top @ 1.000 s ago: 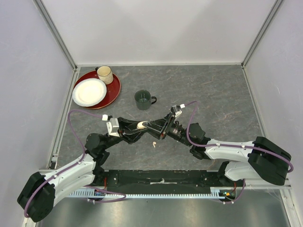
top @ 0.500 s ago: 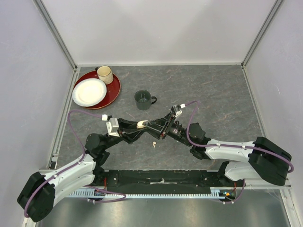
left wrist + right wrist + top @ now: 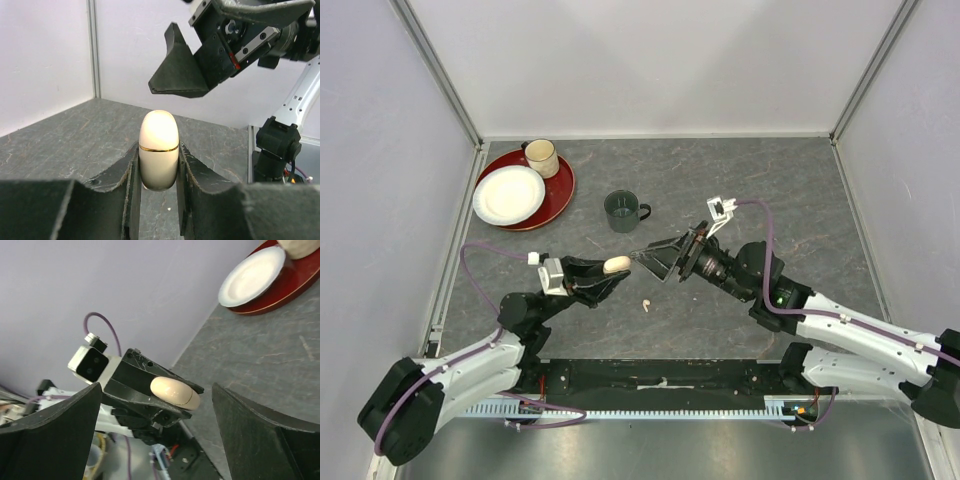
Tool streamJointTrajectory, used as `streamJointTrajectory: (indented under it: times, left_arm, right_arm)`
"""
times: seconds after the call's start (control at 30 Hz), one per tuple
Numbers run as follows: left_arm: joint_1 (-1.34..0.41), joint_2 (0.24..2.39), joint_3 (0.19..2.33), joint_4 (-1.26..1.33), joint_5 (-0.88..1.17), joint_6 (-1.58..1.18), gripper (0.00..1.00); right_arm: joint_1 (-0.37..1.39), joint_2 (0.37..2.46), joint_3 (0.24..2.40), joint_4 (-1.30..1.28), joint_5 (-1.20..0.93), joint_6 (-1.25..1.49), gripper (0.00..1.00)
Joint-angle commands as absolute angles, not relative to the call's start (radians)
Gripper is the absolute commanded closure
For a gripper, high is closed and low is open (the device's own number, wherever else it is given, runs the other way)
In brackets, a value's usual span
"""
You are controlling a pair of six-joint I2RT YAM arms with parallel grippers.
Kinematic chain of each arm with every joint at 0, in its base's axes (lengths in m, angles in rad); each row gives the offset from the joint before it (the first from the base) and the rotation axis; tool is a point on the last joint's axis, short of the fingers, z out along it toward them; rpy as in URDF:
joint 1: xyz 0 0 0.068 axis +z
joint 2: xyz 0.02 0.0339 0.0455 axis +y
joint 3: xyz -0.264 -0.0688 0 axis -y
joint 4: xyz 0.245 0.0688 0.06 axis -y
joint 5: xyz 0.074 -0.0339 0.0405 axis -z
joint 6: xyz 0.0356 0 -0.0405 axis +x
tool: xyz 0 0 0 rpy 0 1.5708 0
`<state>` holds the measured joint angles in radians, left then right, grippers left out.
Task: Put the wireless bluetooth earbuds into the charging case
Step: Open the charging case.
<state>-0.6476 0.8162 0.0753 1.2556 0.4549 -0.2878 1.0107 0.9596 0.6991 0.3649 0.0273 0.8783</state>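
The charging case (image 3: 616,265) is a cream oval with a gold seam, its lid closed. My left gripper (image 3: 610,268) is shut on it, holding it above the table. In the left wrist view the case (image 3: 159,150) stands upright between the two fingers. My right gripper (image 3: 658,258) is open, just right of the case and apart from it. In the right wrist view the case (image 3: 175,393) sits ahead, between the spread fingers. One white earbud (image 3: 645,302) lies on the table below the two grippers. No other earbuds show.
A dark green mug (image 3: 622,211) stands behind the grippers. At the back left a red tray (image 3: 560,190) carries a white plate (image 3: 508,194) and a beige cup (image 3: 541,157). White walls enclose the table on three sides.
My right gripper has opened wide and drawn back to the right, off the case. The left arm has barely moved, still holding the case.
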Motion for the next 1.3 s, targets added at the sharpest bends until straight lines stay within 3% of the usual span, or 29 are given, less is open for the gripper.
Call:
streamJointTrajectory:
  times: [0.0,0.17,0.6,1.27]
  left_arm:
    - [-0.649,0.865,0.072,1.500,0.479,-0.273,0.98]
    - [-0.649,0.899,0.090,1.535,0.575,-0.255,0.98]
    - [-0.649,0.896,0.080,1.583,0.577,-0.252,0.98]
    - [-0.649,0.858,0.084,1.557,0.632,-0.249,0.98]
  right_arm:
    - [1.012,1.000,0.796,0.114,0.015,0.651,0.04]
    - [1.012,1.025,0.799,0.078,0.003,0.627,0.06]
    - [1.019,1.048,0.795,0.092,-0.064,0.637,0.12]
    - [1.022,1.040,0.787,0.112,0.035,0.652,0.12]
